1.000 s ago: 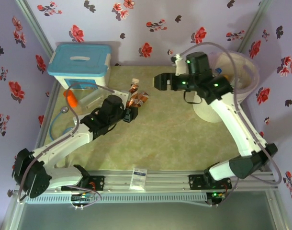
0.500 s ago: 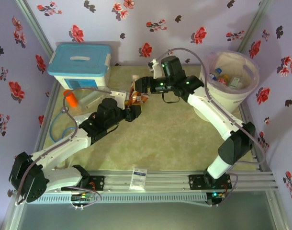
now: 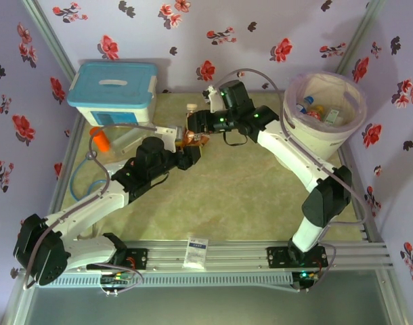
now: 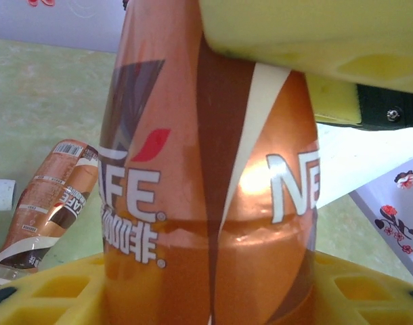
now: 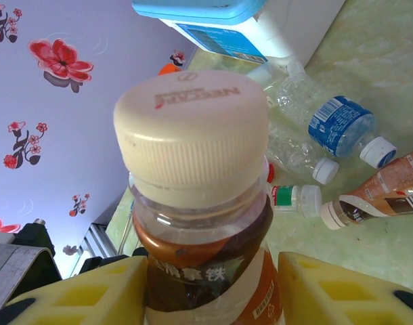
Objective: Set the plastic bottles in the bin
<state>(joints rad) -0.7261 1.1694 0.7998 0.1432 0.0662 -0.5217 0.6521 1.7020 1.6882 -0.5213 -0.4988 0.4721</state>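
Watching left gripper [image 3: 187, 160] clamped on a brown coffee bottle [image 4: 193, 203]. Right gripper [image 5: 210, 288] flanks a cream-capped bottle [image 5: 191, 122]; can't tell if it grips. Bin [image 3: 315, 139] far right, well apart. Risk: if it's one bottle, arms tug and it twists loose; a partial pinch drops it.

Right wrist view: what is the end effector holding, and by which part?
A brown coffee bottle. The right end effector has its yellow pads on either side of the shoulder, just below the cream cap.
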